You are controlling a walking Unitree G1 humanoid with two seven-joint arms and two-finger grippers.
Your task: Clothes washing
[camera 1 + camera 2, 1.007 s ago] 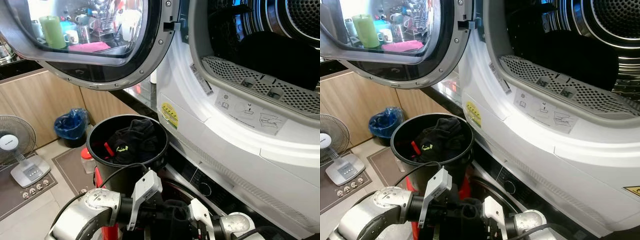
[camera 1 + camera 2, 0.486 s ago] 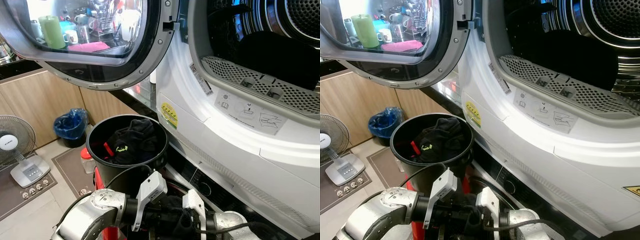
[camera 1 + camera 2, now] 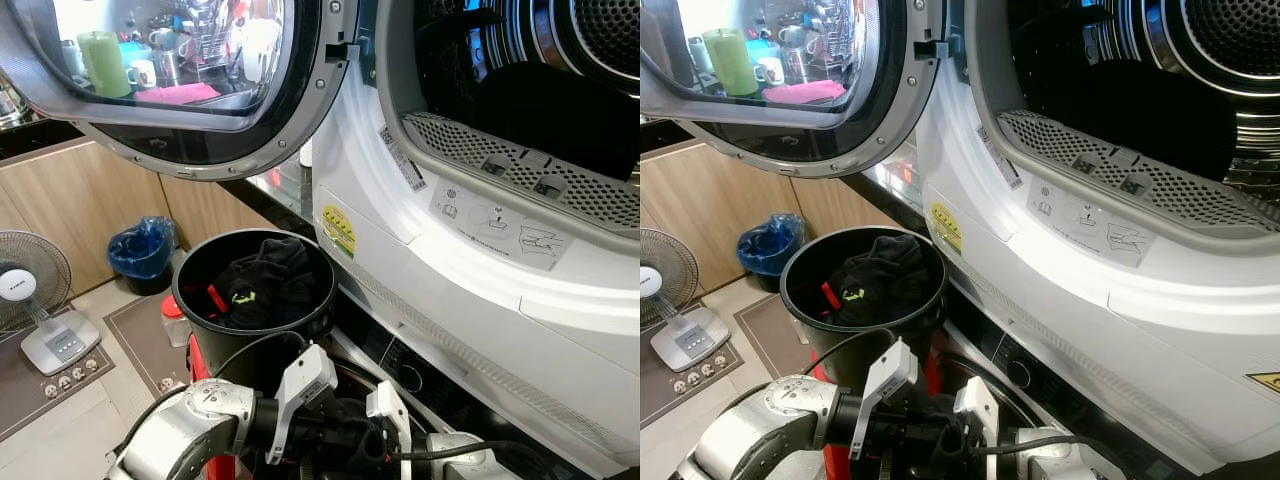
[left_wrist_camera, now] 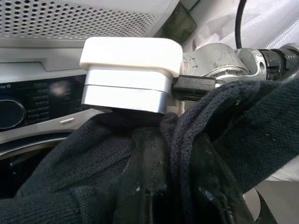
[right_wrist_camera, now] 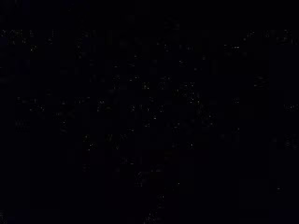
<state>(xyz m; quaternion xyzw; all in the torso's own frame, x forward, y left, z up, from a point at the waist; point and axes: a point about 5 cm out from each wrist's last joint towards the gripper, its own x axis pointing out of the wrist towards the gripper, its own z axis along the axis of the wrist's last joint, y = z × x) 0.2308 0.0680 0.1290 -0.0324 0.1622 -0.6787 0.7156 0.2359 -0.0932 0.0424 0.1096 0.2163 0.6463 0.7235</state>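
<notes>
Black knit garment (image 3: 352, 445), bunched low between the two grippers, just in front of the lower machine; left gripper (image 3: 335, 440) has its fingers closed into the cloth, as the left wrist view confirms (image 4: 154, 186); right gripper (image 3: 385, 450) is pressed against the same bundle, its opening not discernible; the open drum (image 3: 540, 90) lies above and ahead, toward the robot's right, so the right arm appears the nearer; the black bucket (image 3: 190, 300) of dark clothes stands just beyond the left arm.
</notes>
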